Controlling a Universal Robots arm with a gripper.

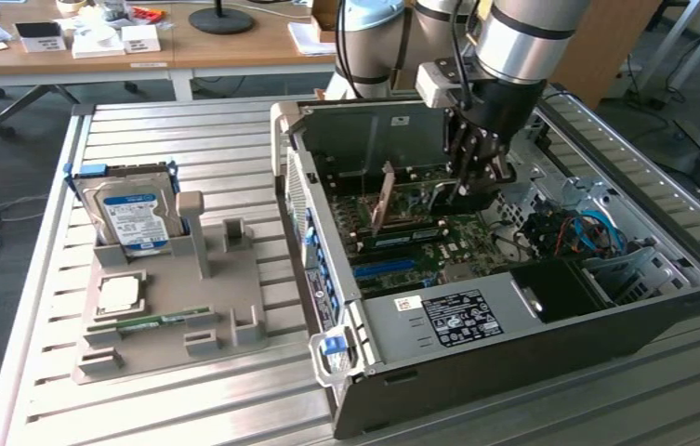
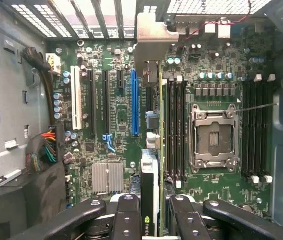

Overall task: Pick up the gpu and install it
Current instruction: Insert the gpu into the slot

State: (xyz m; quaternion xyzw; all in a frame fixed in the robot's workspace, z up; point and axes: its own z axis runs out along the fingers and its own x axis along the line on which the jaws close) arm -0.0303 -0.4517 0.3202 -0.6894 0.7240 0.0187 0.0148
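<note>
**Black fingers grip the gpu edge-on inside the case**

Nearest the wrist camera are the gripper's (image 2: 154,220) two black fingers (image 2: 126,215). They are closed partway, with the gpu (image 2: 150,182) clamped between them. The card sits squarely in the gap, one finger pressed on its black cooler face and the other on the green board side. A small green logo on the card shows just between the finger bases.

From the jaws the card runs straight away, seen on edge as a thin green line beside the darker cooler. It ends at its silver bracket (image 2: 151,35), which is close to the slatted rear wall of the case. Beneath it lies the motherboard (image 2: 111,145). The card's line falls between the long blue slot (image 2: 135,102) and the nearest bank of memory slots (image 2: 174,125), with the open processor socket (image 2: 214,137) beyond them. Whether the card's lower edge touches the board cannot be told from this angle.

In the exterior view the gripper (image 1: 474,190) reaches down into the open computer case (image 1: 548,344), and the gpu (image 1: 412,190) stands upright at its tips. Toward the exterior view's left, well apart from the case, a grey tray (image 1: 231,279) on the slatted table (image 1: 201,130) holds a hard drive (image 1: 133,218) and a memory stick (image 1: 164,322).
</note>
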